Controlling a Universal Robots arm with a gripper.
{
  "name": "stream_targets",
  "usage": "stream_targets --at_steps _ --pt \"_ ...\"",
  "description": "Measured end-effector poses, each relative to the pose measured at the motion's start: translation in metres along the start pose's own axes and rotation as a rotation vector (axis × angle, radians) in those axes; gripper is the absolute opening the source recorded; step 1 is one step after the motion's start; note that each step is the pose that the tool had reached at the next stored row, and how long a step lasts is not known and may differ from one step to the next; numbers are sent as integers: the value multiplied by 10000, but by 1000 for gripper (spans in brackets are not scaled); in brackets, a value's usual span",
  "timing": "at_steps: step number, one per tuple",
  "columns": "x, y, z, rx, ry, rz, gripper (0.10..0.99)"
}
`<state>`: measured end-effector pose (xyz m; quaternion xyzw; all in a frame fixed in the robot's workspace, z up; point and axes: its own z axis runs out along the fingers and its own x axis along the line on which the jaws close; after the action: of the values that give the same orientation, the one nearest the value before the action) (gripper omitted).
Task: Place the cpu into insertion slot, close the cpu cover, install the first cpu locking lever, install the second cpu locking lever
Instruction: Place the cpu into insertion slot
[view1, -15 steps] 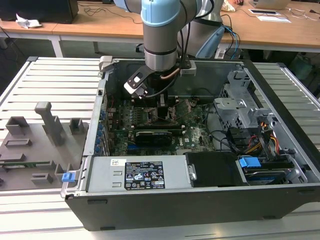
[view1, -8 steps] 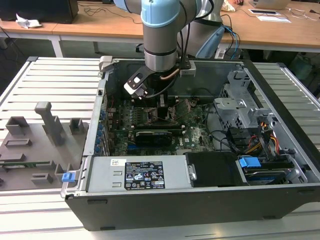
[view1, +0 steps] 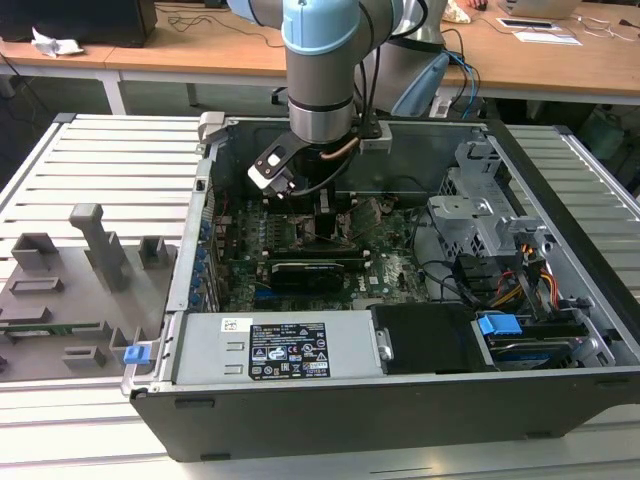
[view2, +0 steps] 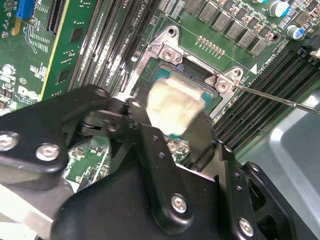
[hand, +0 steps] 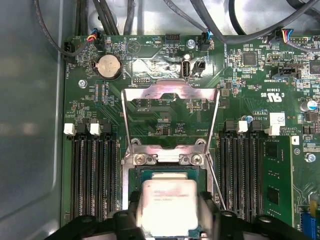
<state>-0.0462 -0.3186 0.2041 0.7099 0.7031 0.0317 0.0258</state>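
Pointed the arm (view1: 320, 70) straight down into the open computer case (view1: 400, 420) on the table (view1: 100, 160). Aimed the claw (view1: 325, 205) at the green board (view1: 395, 265) below. Squeezed the cpu (hand: 167, 202) tight between two black fingers (hand: 206, 210), one on each side, as seen in both wrist views. Held it flat, right over the insertion slot (hand: 150, 173), inside the shiny rim. Could not tell if resting in the slot or just above it. Found the cpu cover (hand: 170, 92) flipped open, lying back over the board past the slot. Saw a thin metal lever (view2: 280, 99) sticking out sideways from one corner of the slot.
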Motion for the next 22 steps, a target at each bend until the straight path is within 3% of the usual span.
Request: stream_targets --at_steps 1,5,10,12,13,19,22 --pt "0 0 1 0 0 0 604" --pt "0 0 2 -1 2 0 604" --pt "1 8 -92 29 0 1 588" --pt "1 16 -96 69 3 1 459" --pt "1 17 -97 78 3 1 459" --pt "0 18 -106 88 -1 1 106" --pt "0 19 -115 88 -5 0 106"
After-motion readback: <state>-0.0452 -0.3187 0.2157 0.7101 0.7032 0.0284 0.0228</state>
